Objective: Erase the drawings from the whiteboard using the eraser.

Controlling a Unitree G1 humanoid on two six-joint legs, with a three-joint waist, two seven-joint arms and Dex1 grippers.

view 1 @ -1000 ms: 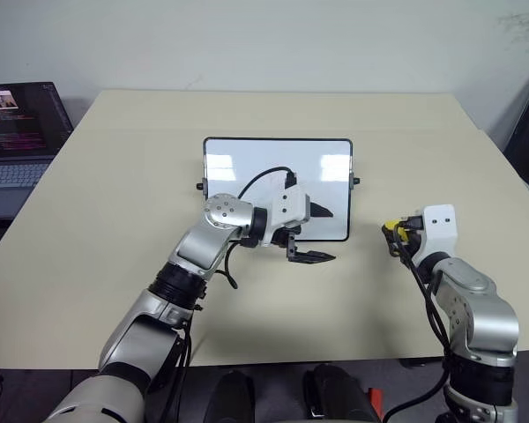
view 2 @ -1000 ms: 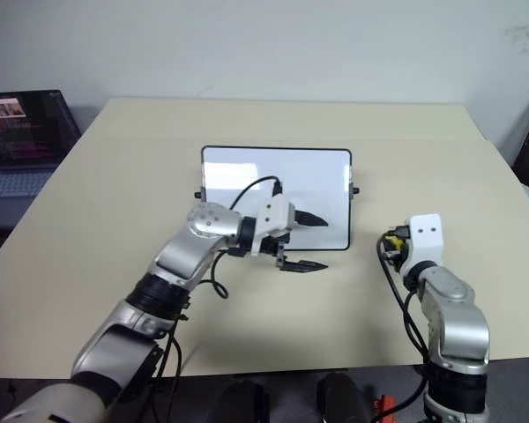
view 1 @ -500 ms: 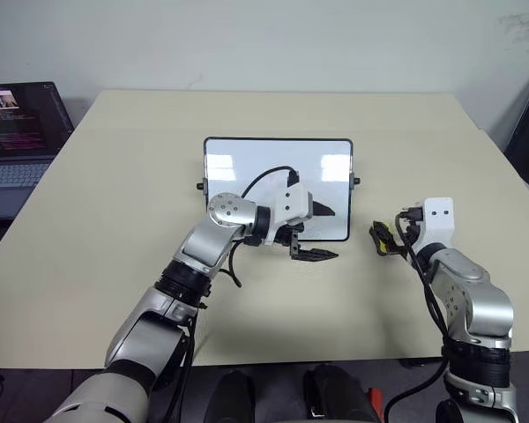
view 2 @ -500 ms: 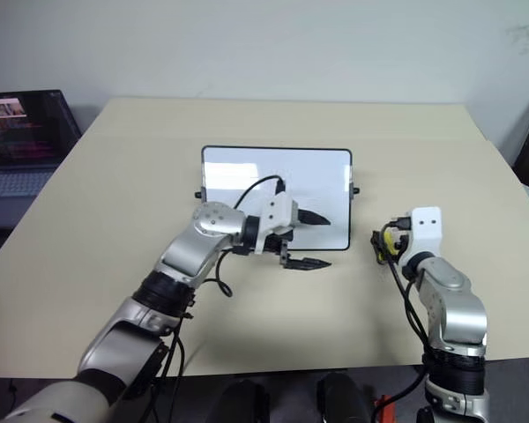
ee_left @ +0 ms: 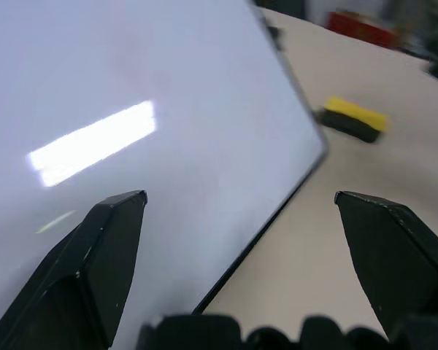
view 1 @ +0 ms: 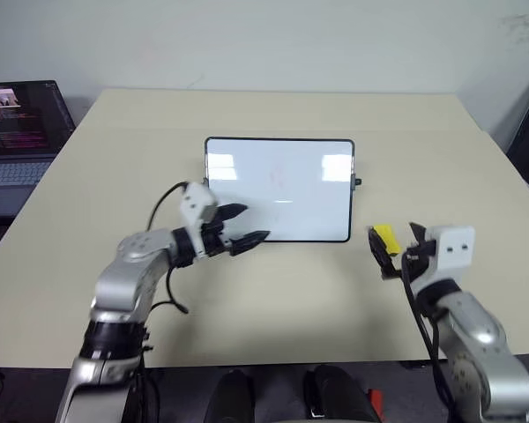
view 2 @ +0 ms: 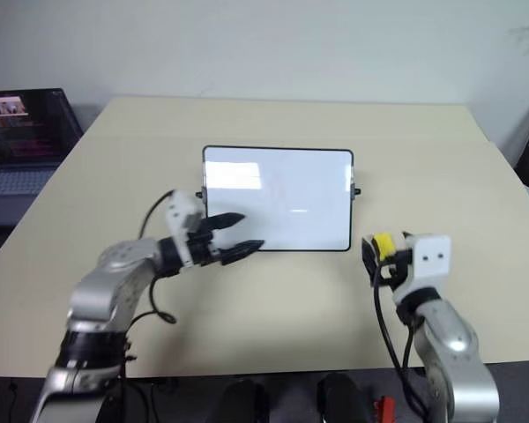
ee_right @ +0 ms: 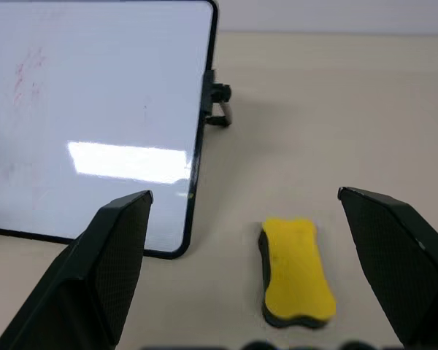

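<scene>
Laptop [view 1: 18, 132] (lit) beside beige table [view 1: 273, 291]

Up top, the two head eyes look forward and down across the beige table [view 1: 273, 291], taking in the whole whiteboard [view 1: 279, 189] from a distance. The left wrist view sits low and close, skimming over the whiteboard's glossy face toward the eraser [ee_left: 354, 119]. The right wrist view faces the eraser from close in. All four share board and eraser.
</scene>
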